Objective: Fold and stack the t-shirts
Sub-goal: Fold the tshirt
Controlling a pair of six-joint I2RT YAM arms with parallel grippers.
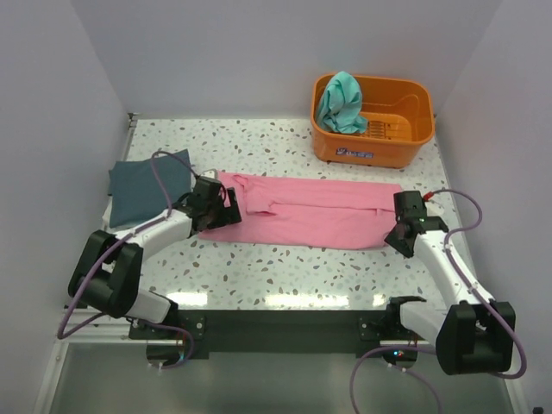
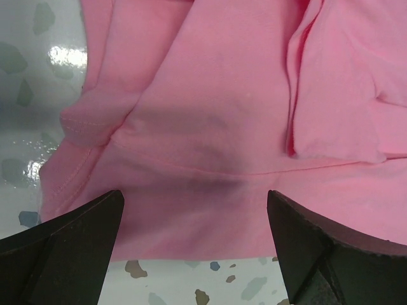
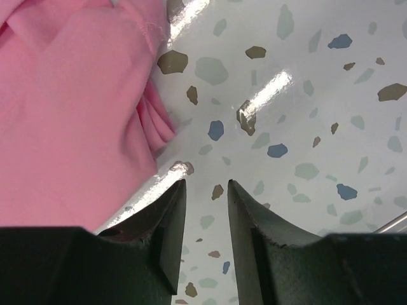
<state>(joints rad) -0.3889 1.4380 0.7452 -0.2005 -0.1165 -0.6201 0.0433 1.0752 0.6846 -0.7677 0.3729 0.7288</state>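
The pink t-shirt (image 1: 315, 211) lies as a long flat band across the middle of the table, folded lengthwise. My left gripper (image 1: 220, 207) hovers at its left end, jaws wide open; in the left wrist view the pink t-shirt (image 2: 222, 95) fills the space beyond the left gripper (image 2: 194, 213), its near hem between the tips. My right gripper (image 1: 401, 239) sits just off the shirt's right end. In the right wrist view the right gripper (image 3: 206, 185) stands narrowly open over bare table, with the pink t-shirt (image 3: 70, 108) to its left. The slate t-shirt (image 1: 147, 185) lies folded at far left. The teal t-shirt (image 1: 341, 102) hangs in the basket.
An orange plastic basket (image 1: 392, 129) stands at the back right of the speckled table (image 1: 285, 267). White walls close in the left, back and right sides. Cables loop from both arms above the table's near half.
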